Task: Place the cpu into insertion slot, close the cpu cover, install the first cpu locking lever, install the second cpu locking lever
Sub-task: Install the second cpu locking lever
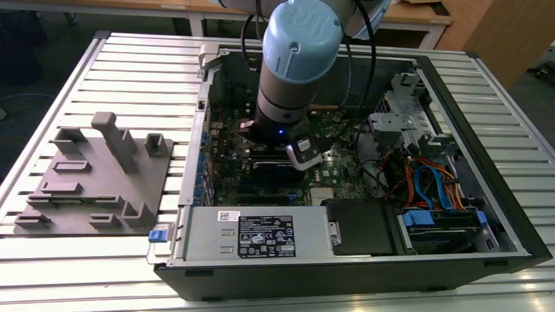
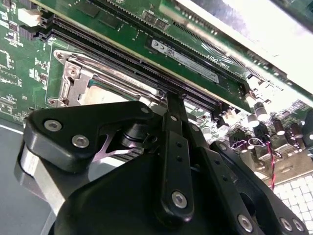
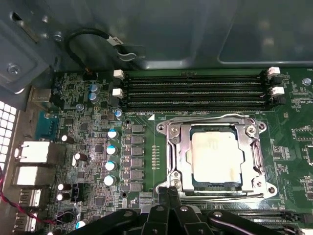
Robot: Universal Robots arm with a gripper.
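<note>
Under cpu cover [image 3: 213, 128], apparently, cpu [image 3: 215, 157].

The gripper [image 2: 173, 105] is filling the near part of the second wrist view, its black linkage arms meeting at a narrow tip, fingers pressed together with no gap showing. That tip is resting at the edge of the cover [image 2: 100, 78], which is lying flat over the cpu [image 2: 105, 95] in the slot [image 2: 66, 81]. Just beyond the tip, long black memory slots [image 2: 122, 54] are running across the green board [image 2: 14, 58]. Small capacitors [image 2: 259, 125] are standing farther along.
</note>
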